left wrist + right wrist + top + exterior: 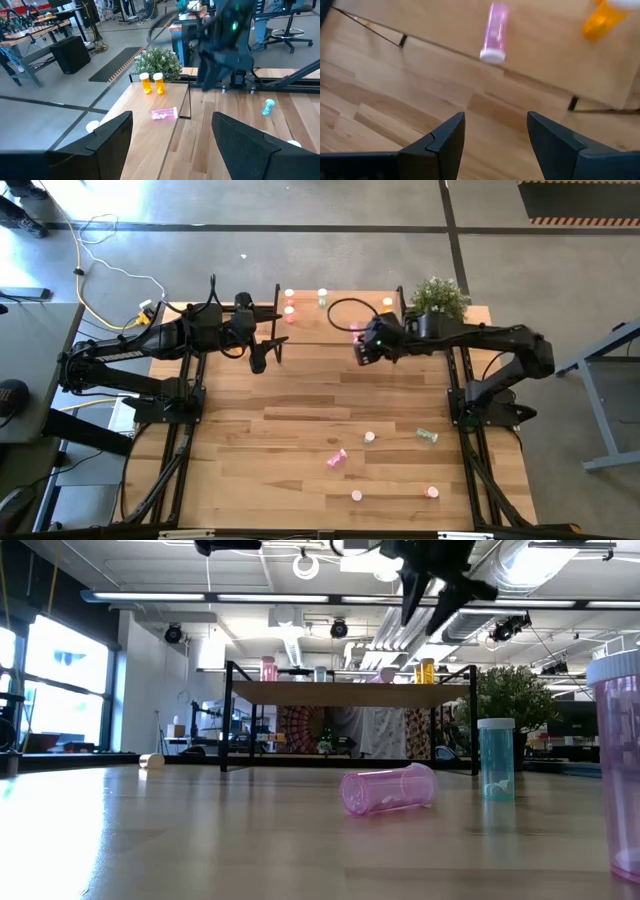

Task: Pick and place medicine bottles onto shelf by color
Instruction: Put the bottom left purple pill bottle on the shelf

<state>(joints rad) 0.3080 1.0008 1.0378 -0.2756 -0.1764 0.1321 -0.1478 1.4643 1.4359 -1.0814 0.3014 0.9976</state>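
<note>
The shelf (340, 315) stands at the table's far edge. It carries two red bottles (289, 303), a green one (322, 298), upright orange bottles (152, 83) and a pink bottle (495, 32) lying on its side. My right gripper (495, 135) is open and empty, hovering above the shelf's near edge (361, 351), just nearer than the lying pink bottle. My left gripper (172, 137) is also open and empty, raised by the shelf's left near corner (268, 356). More bottles sit on the near half of the table: a pink one lying (336, 459), a green one standing (427, 436) and several small ones.
A potted plant (438, 297) stands at the shelf's right end, close to my right arm. The low view shows a lying pink bottle (390, 788), an upright teal bottle (496, 758) and a pink bottle very close to the camera (620, 760). Bare planks lie between shelf and loose bottles.
</note>
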